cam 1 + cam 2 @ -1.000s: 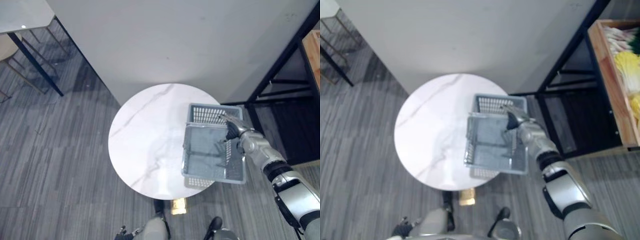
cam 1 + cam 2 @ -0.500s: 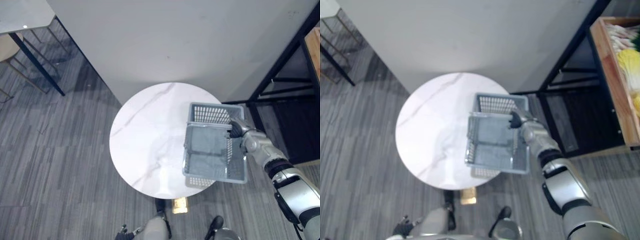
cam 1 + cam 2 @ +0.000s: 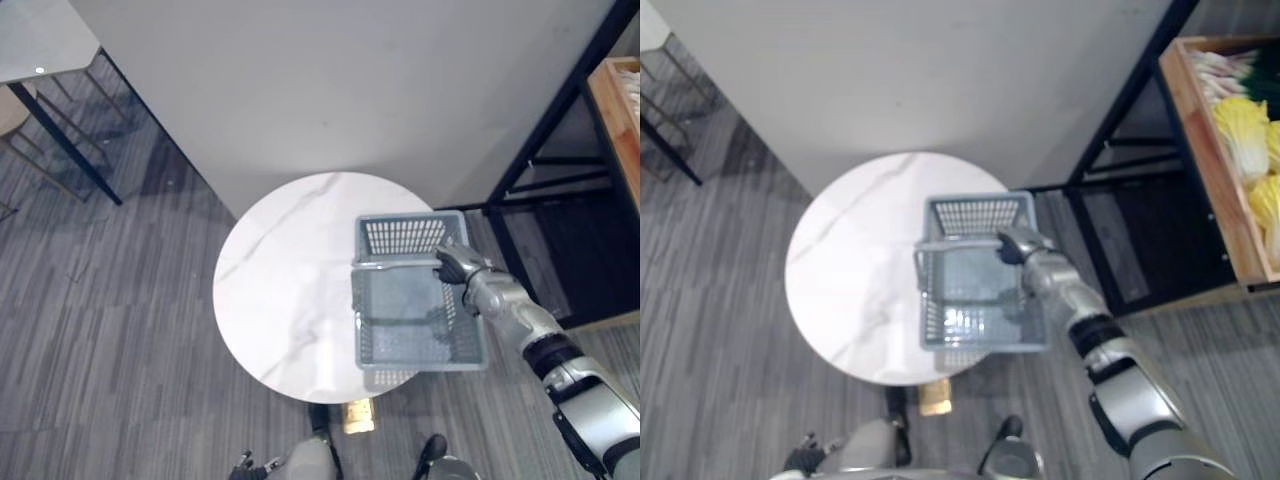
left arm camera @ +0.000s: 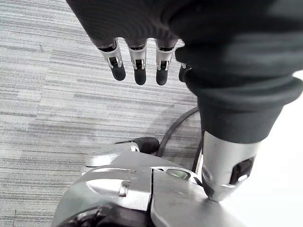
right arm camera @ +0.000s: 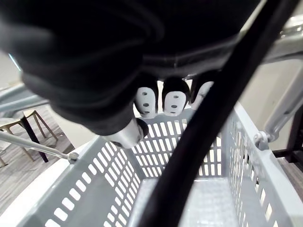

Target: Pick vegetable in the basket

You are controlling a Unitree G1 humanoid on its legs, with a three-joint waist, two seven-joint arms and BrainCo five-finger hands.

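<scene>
1. Where the round white table (image 3: 285,290) curves toward the robot's right, a grey plastic basket (image 3: 400,232) sits with its near right corner reaching past the tabletop's edge; I cannot tell whether it rests on the table or hangs just above it.
2. The right hand (image 3: 455,266) is at the right end of the basket's thin metal handle (image 3: 395,264), which spans the basket from side to side near its far end.
3. In the right wrist view the fingers (image 5: 175,101) are curled under toward the thumb, clamped on the handle, with the basket's slotted walls and floor directly below them.
4. The vegetables (image 3: 1242,130), yellow-green leafy heads with paler stalks beside them, lie in a wooden crate (image 3: 1208,170) at the right side of the right eye view.
5. That crate is well apart from the right hand and the basket, off to the robot's right, and a black metal frame (image 3: 1112,120) stands between them.
6. The left hand (image 4: 138,64) hangs low at the robot's side over the grey striped floor (image 4: 57,109), its fingers straight and slightly apart, touching nothing.
7. A pale wall (image 3: 350,90) rises just behind the table's far edge.
</scene>
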